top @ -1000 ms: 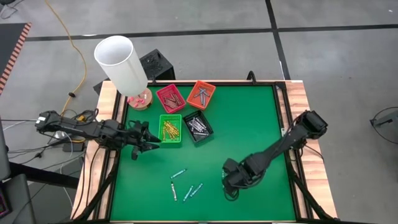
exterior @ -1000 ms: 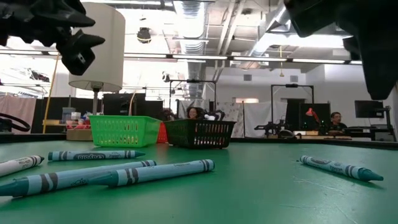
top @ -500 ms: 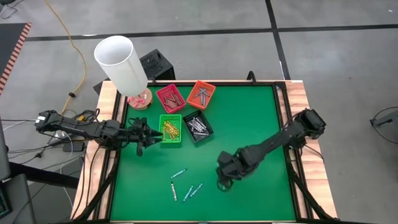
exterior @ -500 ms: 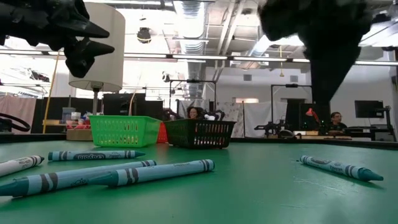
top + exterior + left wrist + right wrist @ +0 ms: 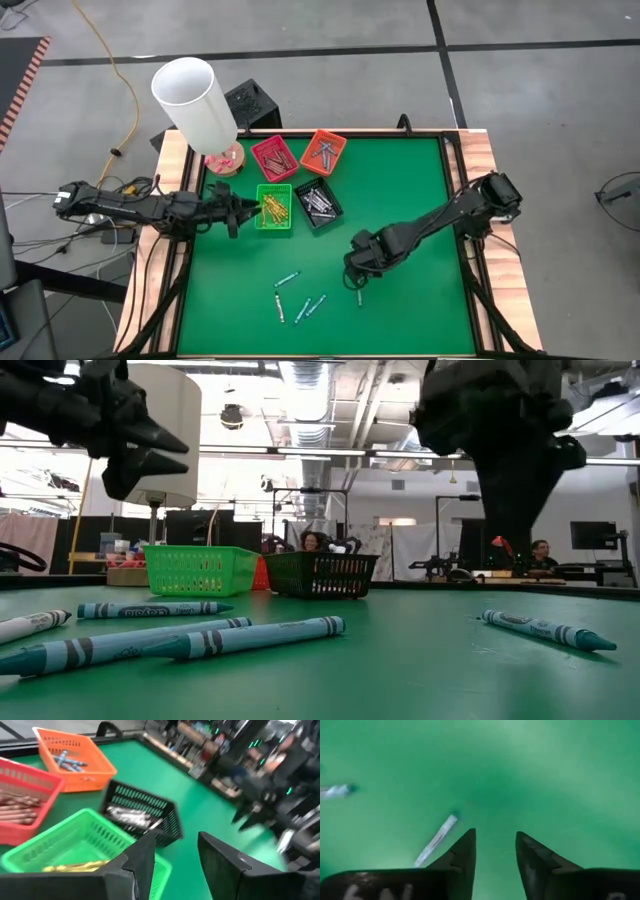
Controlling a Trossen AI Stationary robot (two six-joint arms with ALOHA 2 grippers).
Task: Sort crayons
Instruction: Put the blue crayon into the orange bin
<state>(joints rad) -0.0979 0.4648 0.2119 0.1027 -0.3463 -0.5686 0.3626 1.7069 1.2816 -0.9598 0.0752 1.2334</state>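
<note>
Several light-blue crayons lie flat on the green mat: one (image 5: 287,278) alone, two (image 5: 303,308) near the front beside a white one, and one (image 5: 360,295) just near of my right gripper. Yellow-orange crayons (image 5: 274,209) lie in the green tray (image 5: 262,190). My left gripper (image 5: 238,213) is open and empty, level, just left of the green tray, as the left wrist view (image 5: 175,857) also shows. My right gripper (image 5: 355,266) is open and empty above the mat. In its wrist view (image 5: 495,852) a crayon (image 5: 436,841) lies beside one finger, untouched.
A red tray (image 5: 275,157), an orange tray (image 5: 323,152) and a black tray (image 5: 318,203) with crayons stand at the far left of the mat, next to the green one. A white lamp shade (image 5: 195,100) rises at the far-left corner. Wooden rails (image 5: 490,200) edge the table.
My left gripper has gone toward the far edge and the green tray, turning from pointing near to pointing at the tray. My right gripper has gone toward the table's left and far edges, uncovering the crayon that lies near of it. No crayon has moved.
</note>
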